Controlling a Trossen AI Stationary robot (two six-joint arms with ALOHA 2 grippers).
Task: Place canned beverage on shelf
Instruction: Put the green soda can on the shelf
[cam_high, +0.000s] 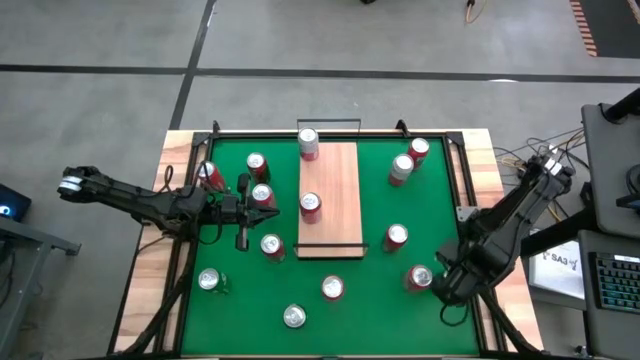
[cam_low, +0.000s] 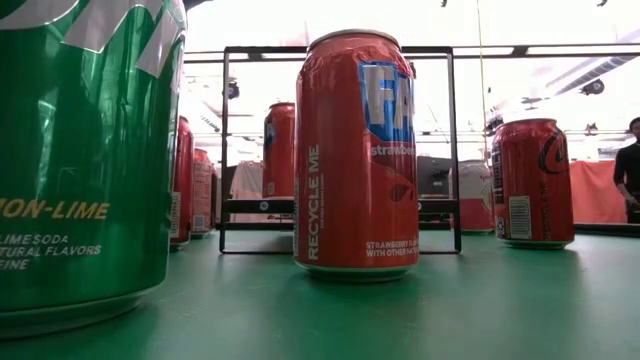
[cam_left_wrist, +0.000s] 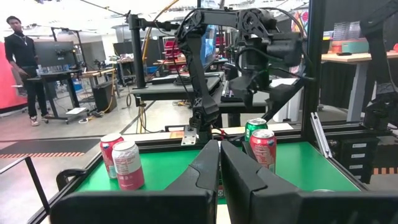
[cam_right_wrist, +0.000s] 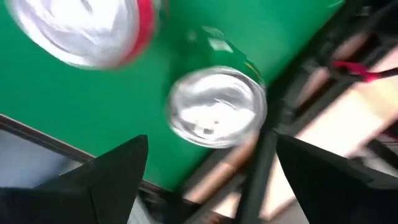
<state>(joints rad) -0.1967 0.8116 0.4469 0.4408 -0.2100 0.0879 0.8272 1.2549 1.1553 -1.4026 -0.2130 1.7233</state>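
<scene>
The shelf (cam_high: 335, 215), a pale wood board with black rails, lies mid-table. Two red cans stand on it, one at the far end (cam_high: 308, 143) and one in the middle (cam_high: 311, 206). Several more cans stand on the green mat. My left gripper (cam_high: 270, 212) is shut and empty, level, left of the shelf beside a red can (cam_high: 262, 195); its shut fingers (cam_left_wrist: 219, 155) point toward the table's right. My right gripper (cam_high: 441, 288) is open at the near right, beside a red can (cam_high: 418, 278). Its wrist view shows a green can's top (cam_right_wrist: 217, 107) below the spread fingers (cam_right_wrist: 211, 142).
Loose cans (cam_high: 271, 245) stand left of the shelf, right of it (cam_high: 396, 237), at the far right (cam_high: 402, 168) and near the front edge (cam_high: 293, 316). The low view shows a green can (cam_low: 80, 150), a red can (cam_low: 355, 150) and the shelf's black rail (cam_low: 340, 50).
</scene>
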